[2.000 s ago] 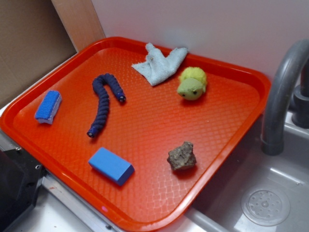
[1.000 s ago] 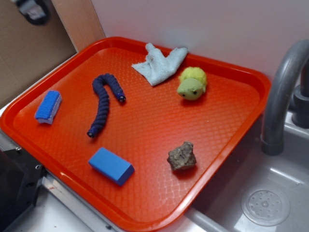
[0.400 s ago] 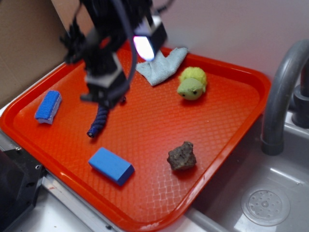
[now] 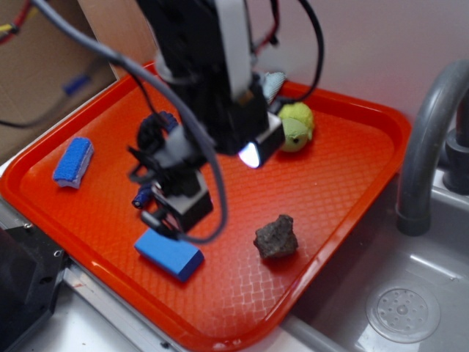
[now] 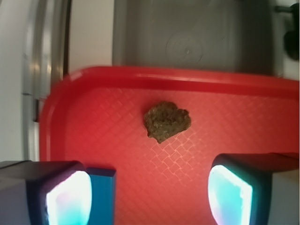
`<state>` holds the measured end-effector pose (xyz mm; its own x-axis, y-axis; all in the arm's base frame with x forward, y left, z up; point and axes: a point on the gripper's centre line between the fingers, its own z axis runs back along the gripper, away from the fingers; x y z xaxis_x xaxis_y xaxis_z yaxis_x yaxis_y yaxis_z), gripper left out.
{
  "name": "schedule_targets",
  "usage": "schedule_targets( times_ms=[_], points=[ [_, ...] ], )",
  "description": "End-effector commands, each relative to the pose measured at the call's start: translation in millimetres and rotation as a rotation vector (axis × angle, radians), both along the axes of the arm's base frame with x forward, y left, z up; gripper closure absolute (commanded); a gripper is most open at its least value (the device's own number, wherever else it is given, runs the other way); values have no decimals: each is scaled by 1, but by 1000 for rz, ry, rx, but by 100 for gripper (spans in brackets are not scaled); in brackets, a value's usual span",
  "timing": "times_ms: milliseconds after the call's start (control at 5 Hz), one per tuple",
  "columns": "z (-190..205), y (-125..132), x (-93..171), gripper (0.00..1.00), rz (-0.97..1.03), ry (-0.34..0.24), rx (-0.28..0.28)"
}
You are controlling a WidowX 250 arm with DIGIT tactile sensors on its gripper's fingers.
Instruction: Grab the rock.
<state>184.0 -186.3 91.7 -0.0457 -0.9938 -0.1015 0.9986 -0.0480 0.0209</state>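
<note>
Basically, the rock (image 4: 276, 237) sat bare on the orange tray (image 4: 352, 158), lower right of centre in the exterior frame, near the tray's edge next to the sink (image 4: 410, 308); nothing touched it. The gripper (image 4: 172, 213) hung at centre-left of the frame, over the tray just above the blue block (image 4: 168, 251), apart from the rock. In the wrist view its two fingers (image 5: 65, 197) sat at the bottom corners, spread wide with nothing between them, and the rock (image 5: 166, 121) lay in the middle of the frame beyond the gap, the tray rim behind it. A blue sponge (image 4: 73, 161) lay at the left of the tray. The yellow-green plush (image 4: 297, 126) showed at upper centre, partly behind the arm. A dark blue beaded toy (image 4: 143, 196) was mostly hidden by the arm. A grey faucet (image 4: 429, 139) stood at the right edge.
</note>
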Motion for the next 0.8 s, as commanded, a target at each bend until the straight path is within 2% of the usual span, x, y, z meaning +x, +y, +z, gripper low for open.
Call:
schedule_targets(
  times_ms=[0,200,600],
  points=[
    [-16,-18,-5,0,51,-41,-100],
    [-25,-23,1,0,46,-26,-93],
    [-44,-25,1,0,23,60,-82]
  ],
)
